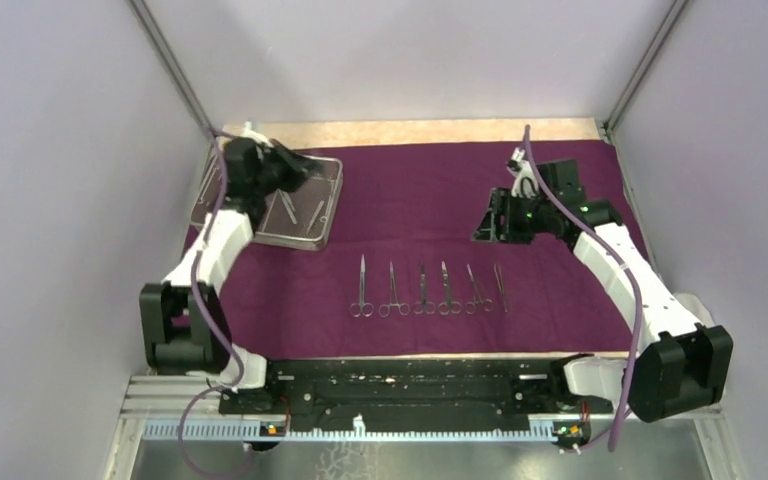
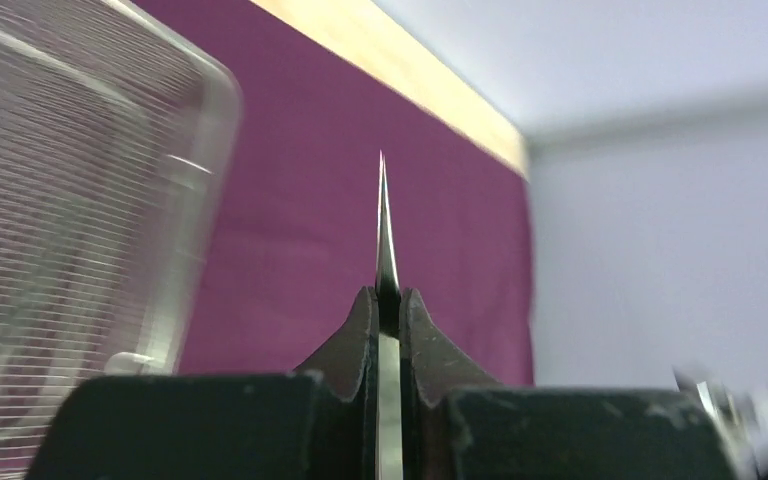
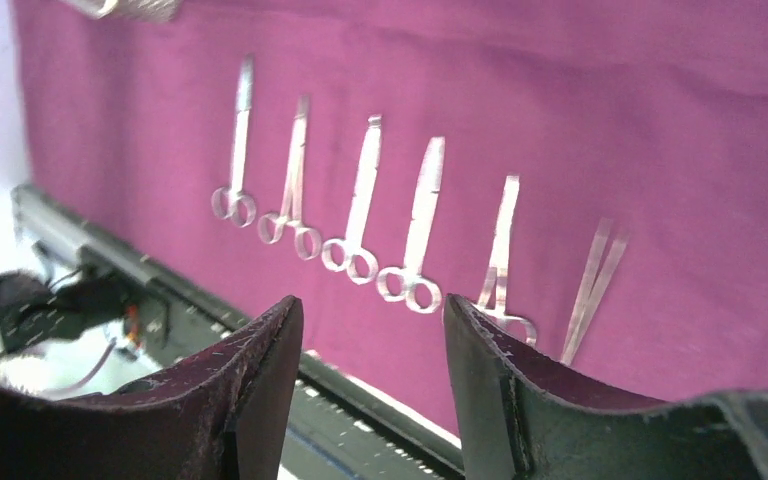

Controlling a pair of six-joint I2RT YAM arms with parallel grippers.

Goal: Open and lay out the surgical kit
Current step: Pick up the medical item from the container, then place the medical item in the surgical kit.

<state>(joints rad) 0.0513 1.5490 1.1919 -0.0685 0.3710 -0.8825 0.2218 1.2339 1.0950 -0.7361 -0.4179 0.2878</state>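
Gripping a thin pointed steel instrument, the left gripper has its jaws shut tight on the shaft. The tip sticks straight out past the fingertips. From overhead this gripper hangs over the far part of the mesh tray.

Tray: sits on the far left of the purple cloth, turned slightly askew to the cloth's edges. Two slim steel pieces lie inside it; their type is too small to tell.

Cloth: spread flat across the wooden table, a bare strip of which shows along the far edge.

Laid out: a row of six instruments on the near middle of the cloth, side by side and apart from one another, tips pointing away from the arm bases. Five have ring handles at the near end. The sixth, at the right end, is a pair of tweezers lying at a slight slant.

Right gripper: jaws apart, about half spread, nothing between them. It hovers above the right part of the cloth, beyond the row, and touches none of the instruments.
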